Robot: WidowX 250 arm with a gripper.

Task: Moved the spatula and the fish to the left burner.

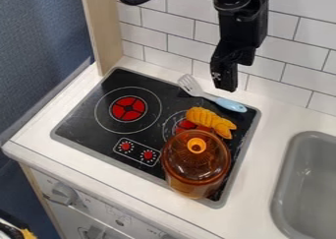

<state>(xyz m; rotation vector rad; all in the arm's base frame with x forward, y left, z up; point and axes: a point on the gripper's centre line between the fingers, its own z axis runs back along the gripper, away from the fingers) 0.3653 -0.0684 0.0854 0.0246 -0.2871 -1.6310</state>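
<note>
The spatula (230,104) has a pale, slotted head and a smooth light-blue handle, and it lies slantwise along the back right part of the black stove top (157,130), its head to the upper left. The fish (209,120) is bright orange, its body ridged crosswise, with a forked-looking end at the lower right; it lies partly over the right burner (184,126), between the spatula and a see-through amber pot (196,170) with an orange knob. Both are well apart from the left burner (128,108), a red disc ringed in white. The black claw (225,80) hangs above the spatula, near the tiled wall (187,44); it grips nothing, though how far open it is cannot be told.
</note>
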